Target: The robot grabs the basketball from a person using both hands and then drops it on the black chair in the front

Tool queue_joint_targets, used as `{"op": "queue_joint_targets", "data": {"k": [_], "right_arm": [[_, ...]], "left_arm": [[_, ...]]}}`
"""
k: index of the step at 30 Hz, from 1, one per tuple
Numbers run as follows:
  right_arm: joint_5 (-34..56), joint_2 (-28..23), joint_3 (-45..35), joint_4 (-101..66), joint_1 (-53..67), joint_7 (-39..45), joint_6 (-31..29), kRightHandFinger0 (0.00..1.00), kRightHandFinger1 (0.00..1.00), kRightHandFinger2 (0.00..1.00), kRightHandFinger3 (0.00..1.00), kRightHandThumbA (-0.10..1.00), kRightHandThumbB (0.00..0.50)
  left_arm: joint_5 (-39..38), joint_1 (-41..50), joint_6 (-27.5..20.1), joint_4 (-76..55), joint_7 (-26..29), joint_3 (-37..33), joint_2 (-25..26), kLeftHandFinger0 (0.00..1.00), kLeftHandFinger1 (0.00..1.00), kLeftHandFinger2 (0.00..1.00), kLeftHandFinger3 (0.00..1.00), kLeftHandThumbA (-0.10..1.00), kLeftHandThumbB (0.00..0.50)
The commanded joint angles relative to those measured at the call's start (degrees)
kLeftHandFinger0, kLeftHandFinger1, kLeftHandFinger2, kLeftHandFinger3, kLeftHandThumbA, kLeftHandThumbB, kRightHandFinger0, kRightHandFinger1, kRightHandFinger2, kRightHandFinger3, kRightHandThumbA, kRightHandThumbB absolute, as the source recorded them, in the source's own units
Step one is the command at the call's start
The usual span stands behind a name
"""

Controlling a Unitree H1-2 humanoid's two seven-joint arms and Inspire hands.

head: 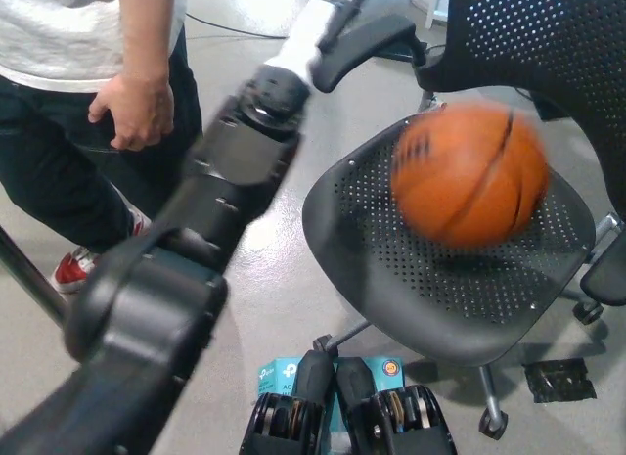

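The orange basketball (469, 173) is blurred in the air just above the perforated seat of the black chair (391, 269), free of both hands. My white left hand (328, 7) is up at the picture's top edge, left of the chair's armrest (364, 46) and well away from the ball; it holds nothing. Its dark arm runs down to the lower left. My right hand is out of view.
A person stands at the left with a hand (132, 111) hanging at the hip and a red shoe (73, 269) on the grey floor. The chair's mesh backrest (558, 39) fills the top right. A black tape patch (559, 379) lies under the chair.
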Motion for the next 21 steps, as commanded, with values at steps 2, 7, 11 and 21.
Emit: {"op": "queue_joint_targets", "data": {"k": [2,7,11,21], "right_arm": [[3.74,-2.34,-3.93,-4.87,-2.54,1.45,-1.91,1.0,1.0,1.0,1.0,1.0,0.155],[4.05,-2.07,-5.8,-8.36,-2.15,0.88,-1.82,1.0,1.0,1.0,1.0,1.0,0.149],[5.54,-1.2,-5.71,-12.07,-1.97,1.84,-1.44,1.0,1.0,1.0,1.0,1.0,0.131],[-1.03,2.08,2.93,-32.36,5.78,2.7,-1.18,1.0,1.0,1.0,1.0,1.0,0.214]], "left_arm": [[-1.05,-5.09,-3.2,-2.35,-1.65,1.69,1.72,1.0,1.0,1.0,1.0,1.0,0.242],[1.07,-3.76,-4.39,-4.17,-2.01,0.19,2.8,1.0,1.0,1.0,1.0,1.0,0.251],[1.91,-2.33,-5.87,-6.64,-2.52,-0.79,3.53,1.0,1.0,1.0,1.0,1.0,0.263],[-1.93,17.87,0.2,-45.19,-10.64,-0.73,5.8,1.0,1.0,1.0,1.0,1.0,0.207]]}}
